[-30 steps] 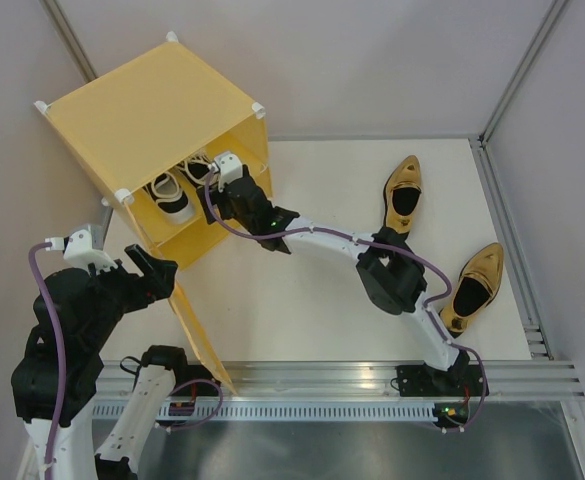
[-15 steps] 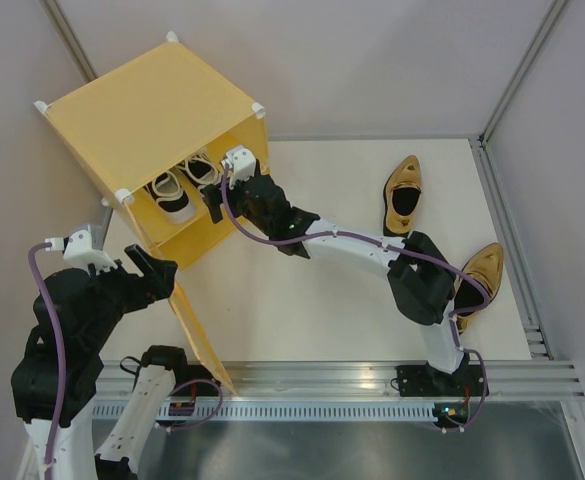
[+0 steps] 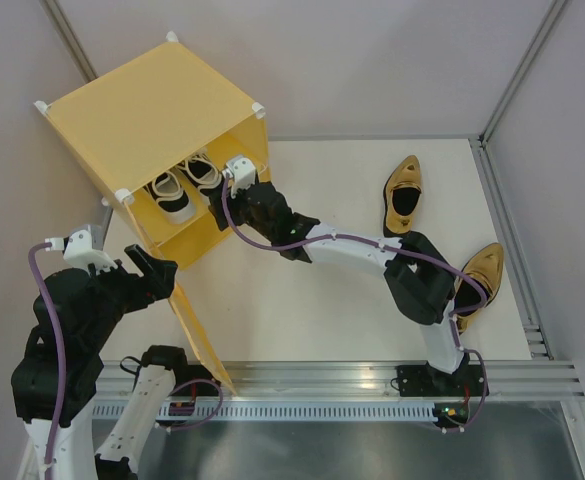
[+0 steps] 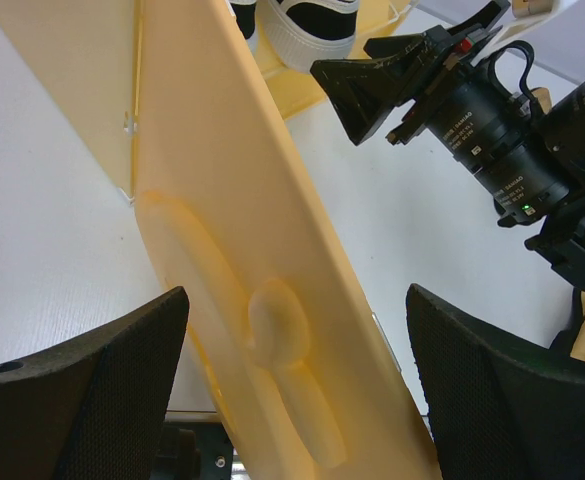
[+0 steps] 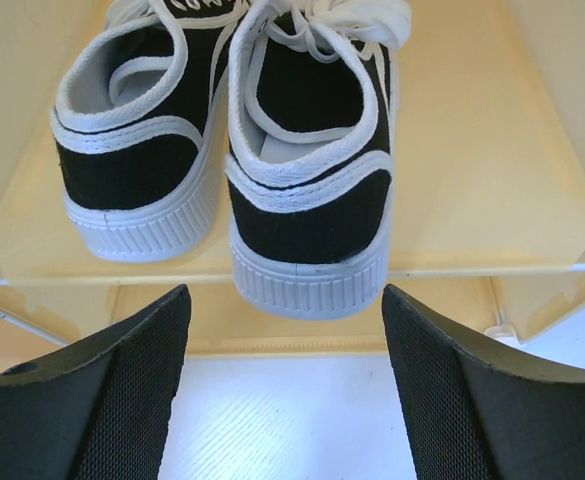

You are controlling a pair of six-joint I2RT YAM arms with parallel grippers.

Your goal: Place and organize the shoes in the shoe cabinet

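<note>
The yellow shoe cabinet (image 3: 152, 110) stands at the back left with its door (image 3: 200, 335) swung open. Two white-and-black sneakers (image 3: 170, 193) (image 3: 202, 170) sit side by side on its inner shelf, heels outward. In the right wrist view the right sneaker (image 5: 307, 190) overhangs the shelf edge (image 5: 492, 230) beside the left sneaker (image 5: 137, 150). My right gripper (image 5: 284, 400) is open and empty just in front of that heel; in the top view it (image 3: 224, 203) is at the cabinet's mouth. My left gripper (image 4: 297, 400) is open, with a finger on either side of the door (image 4: 242, 250). Two gold slip-ons (image 3: 404, 193) (image 3: 475, 285) lie on the table at the right.
The right arm's elbow (image 3: 422, 285) hangs over the nearer gold shoe. The lower compartment (image 3: 187, 245) under the shelf shows nothing in it. Grey walls and a metal frame (image 3: 517, 70) bound the table. The right arm (image 4: 472, 120) shows in the left wrist view.
My right gripper has drawn back a little from the cabinet opening, and its elbow has swung right over the nearer gold shoe. The sneakers stay on the shelf. The left arm has not moved.
</note>
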